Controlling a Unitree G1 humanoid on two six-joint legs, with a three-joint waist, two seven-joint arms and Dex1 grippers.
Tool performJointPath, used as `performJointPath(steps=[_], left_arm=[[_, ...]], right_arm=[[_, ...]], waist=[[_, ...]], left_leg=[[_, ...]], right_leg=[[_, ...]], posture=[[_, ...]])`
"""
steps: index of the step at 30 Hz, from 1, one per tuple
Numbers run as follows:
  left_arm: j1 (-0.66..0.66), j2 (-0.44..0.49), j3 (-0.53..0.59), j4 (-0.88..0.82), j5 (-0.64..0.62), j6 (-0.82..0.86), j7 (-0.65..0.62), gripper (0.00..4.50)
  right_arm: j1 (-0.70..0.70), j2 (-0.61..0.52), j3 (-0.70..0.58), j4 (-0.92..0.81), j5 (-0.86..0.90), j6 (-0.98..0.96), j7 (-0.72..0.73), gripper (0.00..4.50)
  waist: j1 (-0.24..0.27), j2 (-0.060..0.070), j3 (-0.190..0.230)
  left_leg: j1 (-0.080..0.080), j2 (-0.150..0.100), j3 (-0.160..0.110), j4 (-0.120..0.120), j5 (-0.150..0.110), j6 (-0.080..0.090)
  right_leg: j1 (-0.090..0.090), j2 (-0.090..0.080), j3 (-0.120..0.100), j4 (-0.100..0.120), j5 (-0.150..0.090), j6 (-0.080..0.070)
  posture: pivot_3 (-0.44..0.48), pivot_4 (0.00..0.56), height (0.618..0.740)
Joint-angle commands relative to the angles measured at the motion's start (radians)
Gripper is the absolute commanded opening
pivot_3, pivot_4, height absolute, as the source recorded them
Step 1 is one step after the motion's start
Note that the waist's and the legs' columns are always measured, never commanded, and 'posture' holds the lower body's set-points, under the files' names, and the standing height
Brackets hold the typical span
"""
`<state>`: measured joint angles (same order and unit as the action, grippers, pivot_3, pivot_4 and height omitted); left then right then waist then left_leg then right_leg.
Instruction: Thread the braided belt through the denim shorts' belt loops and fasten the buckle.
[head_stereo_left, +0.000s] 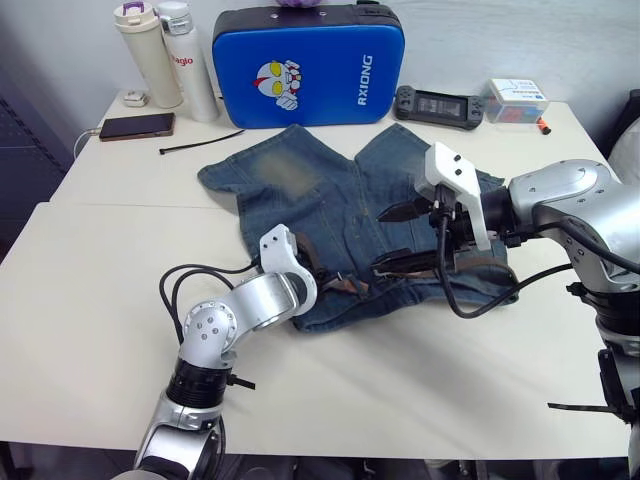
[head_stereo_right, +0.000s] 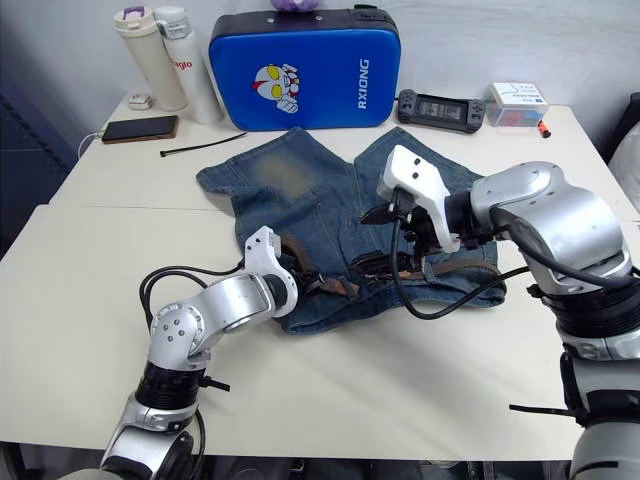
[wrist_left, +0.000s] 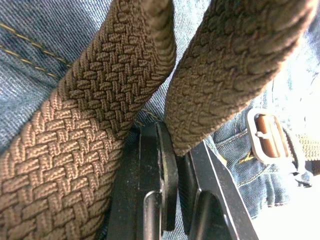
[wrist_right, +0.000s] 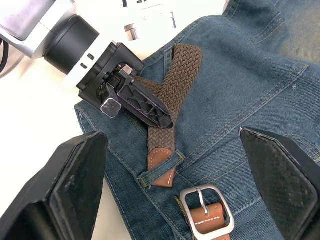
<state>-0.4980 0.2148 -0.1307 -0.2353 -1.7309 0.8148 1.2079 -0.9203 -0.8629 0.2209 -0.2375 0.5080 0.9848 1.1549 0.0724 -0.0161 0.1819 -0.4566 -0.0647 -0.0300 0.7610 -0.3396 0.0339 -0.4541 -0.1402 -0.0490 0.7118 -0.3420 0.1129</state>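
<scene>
In the head view, the left gripper (head_stereo_left: 318, 272) lies at the waistband of the shorts (head_stereo_left: 330, 205), which are spread across the middle of the table (head_stereo_left: 100, 300), legs toward the far edge. The belt (head_stereo_left: 345, 285) runs along the waistband toward the right gripper (head_stereo_left: 405, 235), which hovers over the shorts. By the far edge stand a blue case (head_stereo_left: 308, 65), two bottles (head_stereo_left: 165, 55), a phone (head_stereo_left: 137, 126) and a black cable tie (head_stereo_left: 200, 142).

In the left wrist view, the left fingers (wrist_left: 167, 170) are nearly shut, pinching a fold of belt (wrist_left: 100, 100); the buckle (wrist_left: 267, 141) lies just beyond on the denim.

In the right wrist view, the right fingers (wrist_right: 75, 190) are spread wide, holding nothing. Between them, the left gripper (wrist_right: 145, 107) clamps the folded belt (wrist_right: 175, 80). Its leather tip (wrist_right: 162, 167) seems to pass under a belt loop (wrist_right: 160, 167), with the buckle (wrist_right: 206, 202) just beside it.
</scene>
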Motion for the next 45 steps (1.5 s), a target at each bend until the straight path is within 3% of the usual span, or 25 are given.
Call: performJointPath(steps=[1,13,16,23,31,38,41,45], left_arm=[[0.008,0.031,0.012,-0.026,-0.027,0.015,0.019,0.0],[-0.05,0.179,0.014,-0.031,-0.157,0.036,-0.006,0.0],[-0.057,0.214,0.017,-0.041,-0.213,0.033,-0.006,0.0],[0.023,0.239,0.099,-0.12,-0.241,0.032,-0.044,0.0],[0.028,0.237,0.145,-0.13,-0.241,0.007,-0.032,0.0],[0.04,0.238,0.133,-0.16,-0.241,-0.042,0.007,0.0],[0.04,0.237,0.126,-0.175,-0.241,-0.064,0.017,0.0],[0.047,0.245,0.123,-0.191,-0.241,-0.083,0.022,0.0]], right_arm=[[0.007,-0.009,-0.033,-0.041,0.016,-0.004,0.001,4.46],[0.104,-0.076,-0.031,-0.098,0.006,-0.054,0.032,4.46],[0.148,-0.096,0.013,-0.087,-0.073,-0.124,0.016,4.46],[0.091,0.088,0.045,0.088,-0.152,-0.135,-0.123,4.46],[-0.069,0.334,0.15,0.523,-0.33,-0.267,-0.221,4.46],[-0.13,0.412,0.208,0.761,-0.426,-0.344,-0.219,4.46],[-0.126,0.427,0.218,0.775,-0.443,-0.35,-0.179,3.65],[-0.115,0.44,0.201,0.74,-0.436,-0.33,-0.146,1.72]], waist=[[-0.005,0.0,0.0],[-0.026,0.0,0.0],[-0.025,0.0,0.0],[-0.035,0.0,0.0],[-0.048,0.0,0.0],[-0.051,0.0,0.0],[-0.053,0.0,0.0],[-0.053,0.0,0.0]], left_leg=[[0.0,0.0,0.0,0.0,0.0,0.0],[0.001,0.002,0.0,-0.005,0.001,-0.001],[0.001,0.002,0.0,-0.005,0.001,-0.001],[0.002,0.002,0.0,-0.006,0.001,-0.002],[0.0,0.002,0.0,-0.007,0.002,-0.003],[-0.001,0.001,-0.001,-0.007,0.002,-0.003],[0.0,0.002,-0.001,-0.007,0.002,-0.003],[0.0,0.002,-0.001,-0.006,0.002,-0.003]], right_leg=[[0.0,0.0,0.0,0.0,0.0,0.0],[-0.001,0.001,-0.001,-0.001,0.0,0.0],[-0.002,0.0,-0.001,-0.001,0.0,0.0],[-0.001,0.001,0.0,-0.002,0.0,0.0],[-0.006,0.001,0.0,0.002,0.0,0.0],[-0.007,0.001,0.0,0.003,0.0,0.0],[-0.007,0.002,0.001,0.004,0.0,0.0],[-0.007,0.002,0.001,0.004,0.0,0.0]], posture=[[0.0,0.15,0.664],[0.0,0.15,0.664],[0.0,0.15,0.664],[0.0,0.15,0.664],[0.0,0.15,0.664],[0.0,0.15,0.664],[0.0,0.15,0.664],[0.0,0.15,0.664]])
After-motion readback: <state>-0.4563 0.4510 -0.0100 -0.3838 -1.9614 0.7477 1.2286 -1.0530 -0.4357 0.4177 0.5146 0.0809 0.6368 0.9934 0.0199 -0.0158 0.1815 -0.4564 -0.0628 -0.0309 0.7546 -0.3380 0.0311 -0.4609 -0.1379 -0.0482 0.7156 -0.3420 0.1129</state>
